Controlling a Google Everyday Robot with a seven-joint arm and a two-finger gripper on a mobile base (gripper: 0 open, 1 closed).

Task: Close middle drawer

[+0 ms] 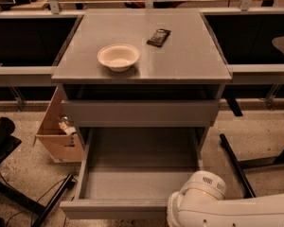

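Observation:
The middle drawer (139, 174) is pulled far out of the grey cabinet. Its long grey tray with low side walls is empty, and its flat front panel (113, 210) lies near the bottom edge of the view. My white arm (203, 197) shows at the bottom right, right beside the drawer's front right corner. My gripper itself is in view near the picture's bottom edge. Above the open tray, another grey drawer front (139, 112) sits almost flush with the cabinet.
On the cabinet top (189, 56) stand a white bowl (118, 56) and a dark snack packet (159, 37). An open cardboard box (59, 136) stands on the floor at the left. Black chair legs (234, 164) lie at the right, and black stand legs and cables at the left.

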